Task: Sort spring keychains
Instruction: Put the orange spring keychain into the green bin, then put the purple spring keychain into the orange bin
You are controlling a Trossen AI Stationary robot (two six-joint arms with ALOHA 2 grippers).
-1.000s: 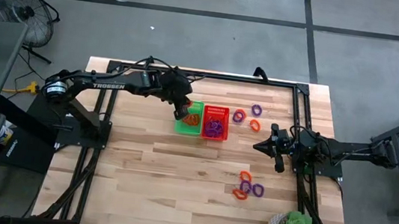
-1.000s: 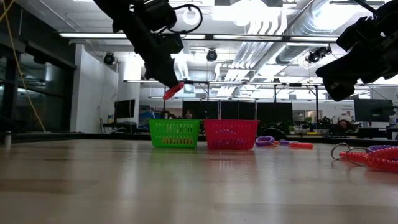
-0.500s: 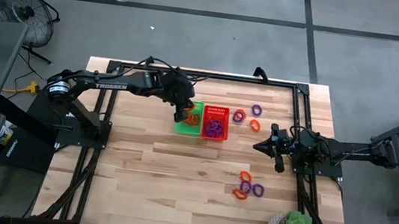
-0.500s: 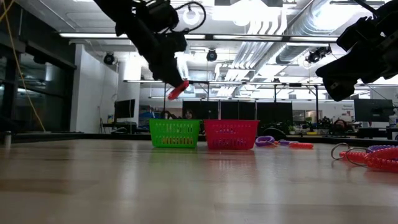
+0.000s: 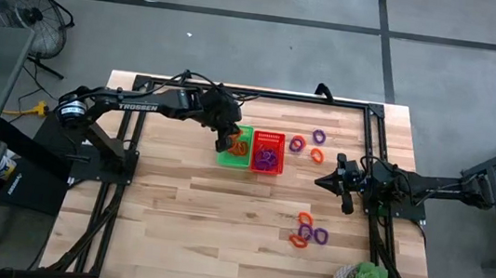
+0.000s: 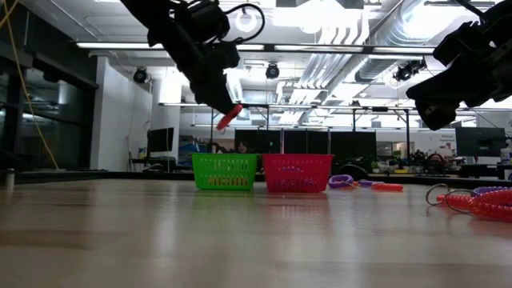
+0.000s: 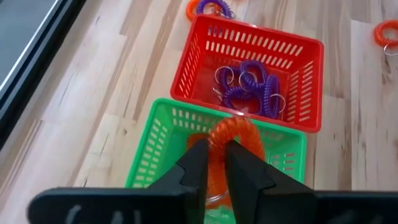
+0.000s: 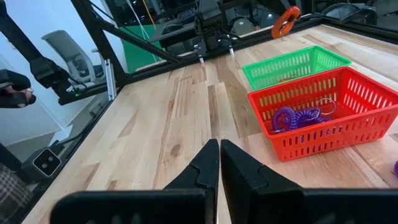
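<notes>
Robot's left gripper (image 7: pixel 211 163) clamps an orange spring keychain (image 7: pixel 227 140) above the green basket (image 7: pixel 155 146); released off-centre, it could snag the rim or bounce out. Right gripper (image 8: pixel 219 163) waits closed near the table's right side.

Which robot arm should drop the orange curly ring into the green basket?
The left arm. Its end effector is shut on the orange keychain right above the green basket. The right end effector is shut, holds nothing, and sits off beyond the red basket.
</notes>
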